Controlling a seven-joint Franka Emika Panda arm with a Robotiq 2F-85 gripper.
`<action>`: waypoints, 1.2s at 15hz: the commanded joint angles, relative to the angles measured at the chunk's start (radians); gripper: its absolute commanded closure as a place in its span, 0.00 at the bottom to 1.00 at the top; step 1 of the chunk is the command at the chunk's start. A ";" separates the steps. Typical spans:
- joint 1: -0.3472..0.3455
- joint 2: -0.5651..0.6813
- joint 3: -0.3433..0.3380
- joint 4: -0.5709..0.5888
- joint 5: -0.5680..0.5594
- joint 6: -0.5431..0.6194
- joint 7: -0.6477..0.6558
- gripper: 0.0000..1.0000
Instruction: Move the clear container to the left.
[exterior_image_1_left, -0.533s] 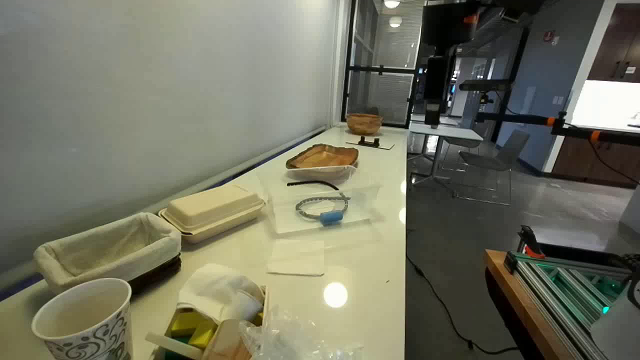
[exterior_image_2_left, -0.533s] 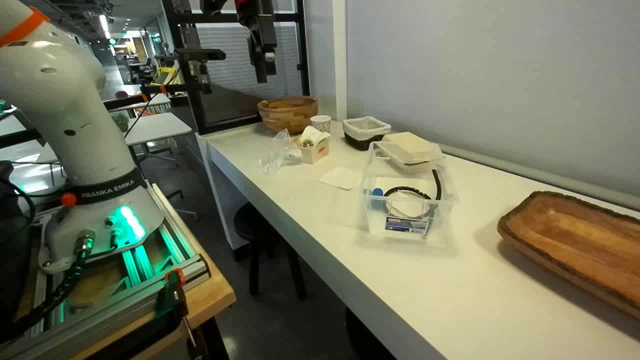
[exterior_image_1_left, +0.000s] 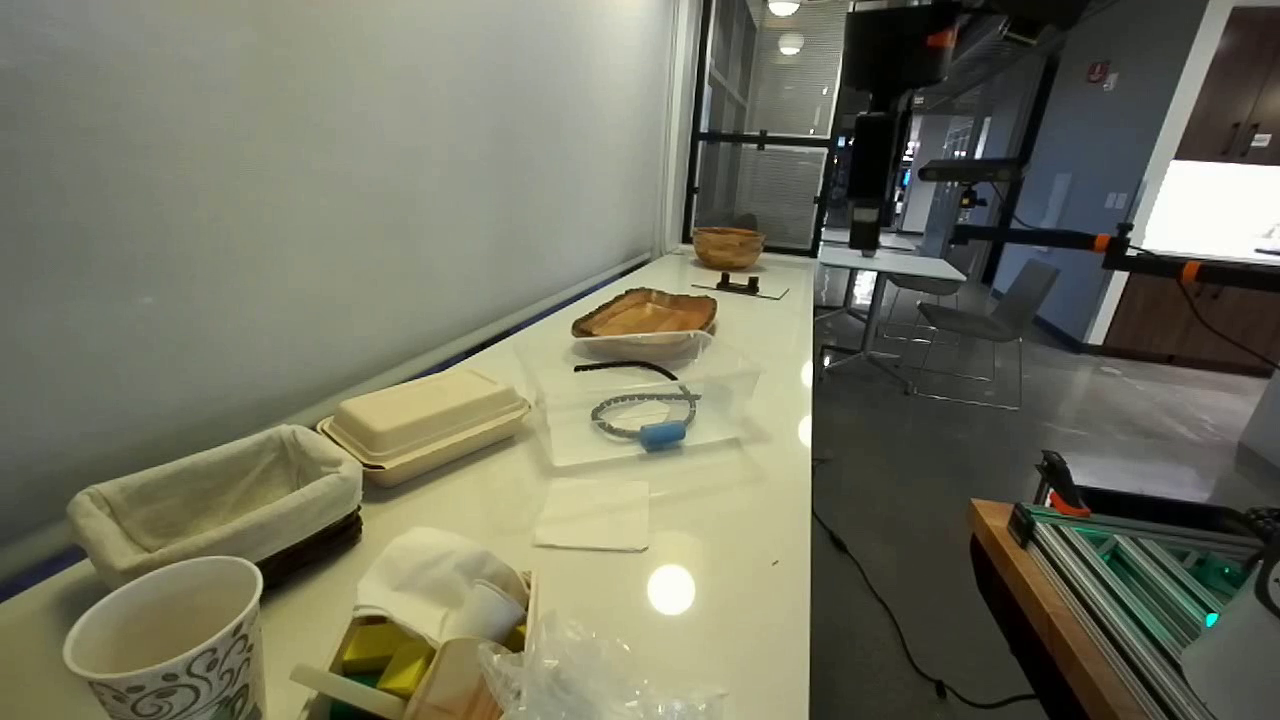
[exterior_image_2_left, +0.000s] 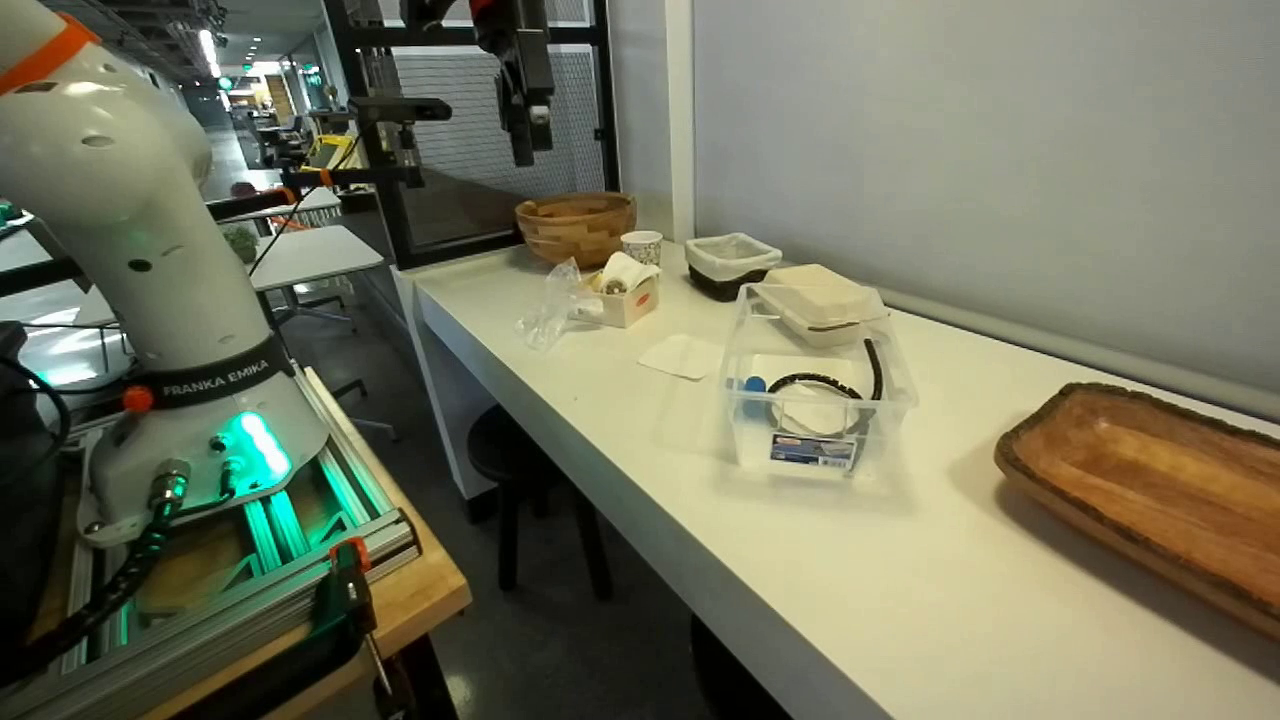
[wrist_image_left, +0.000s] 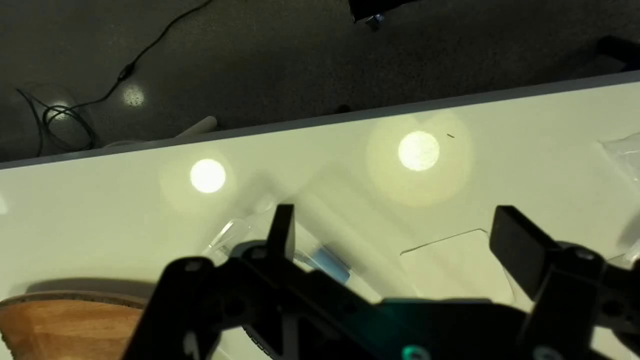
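In an exterior view, centre frame, a clear rectangular plastic bin (exterior_image_1_left: 567, 430) sits before a rough-edged wooden tray (exterior_image_1_left: 645, 315). In an exterior view, ribbed black cable (exterior_image_2_left: 815, 379) loops inside the bin. Wrist view, lower half: the black gripper (wrist_image_left: 397, 235) stands wide.

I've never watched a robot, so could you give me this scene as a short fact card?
Gripper: open, raised, nothing in its grip
Clear container: on the white table, not gripped
Inside it: dark cord, blue cylinder
Beige box: lid down, beside the cloth-lined basket
Wooden tray: same table, apart from the container
Paper cup: upright, swirl-patterned
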 joint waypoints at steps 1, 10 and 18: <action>0.013 0.059 -0.034 0.034 0.009 0.031 0.039 0.00; 0.045 0.405 -0.272 0.236 0.135 0.317 -0.219 0.00; 0.043 0.489 -0.307 0.292 0.251 0.318 -0.438 0.00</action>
